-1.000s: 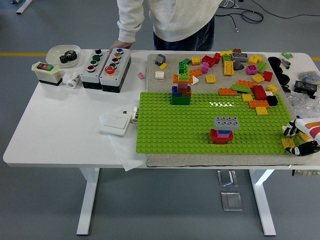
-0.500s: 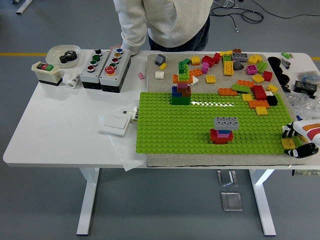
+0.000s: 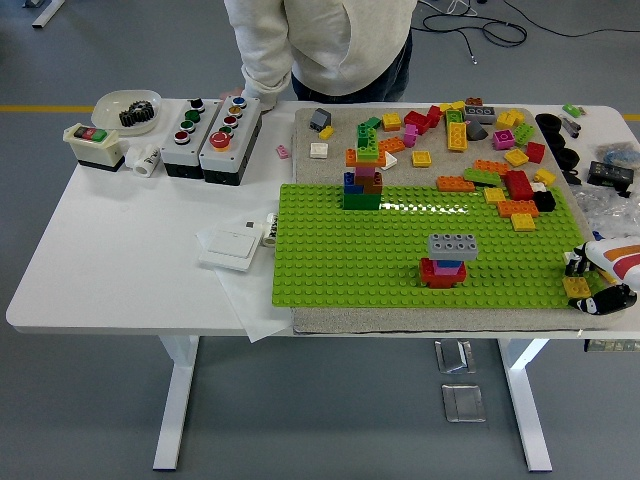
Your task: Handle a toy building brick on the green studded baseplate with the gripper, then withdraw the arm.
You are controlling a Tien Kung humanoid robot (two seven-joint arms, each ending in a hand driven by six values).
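While cut off at the edge, the right hand (image 3: 603, 275) grips a yellow brick (image 3: 576, 287).

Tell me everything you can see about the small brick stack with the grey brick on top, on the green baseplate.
The small brick stack stands upright on the green baseplate, in its near right part. It looks like glossy plastic. A wide grey brick with two rows of studs forms the top and overhangs the layers below. Under it a blue piece and a pink piece show, and red bricks make the base. Nothing touches it except the baseplate; the right hand is off at the baseplate's right edge.
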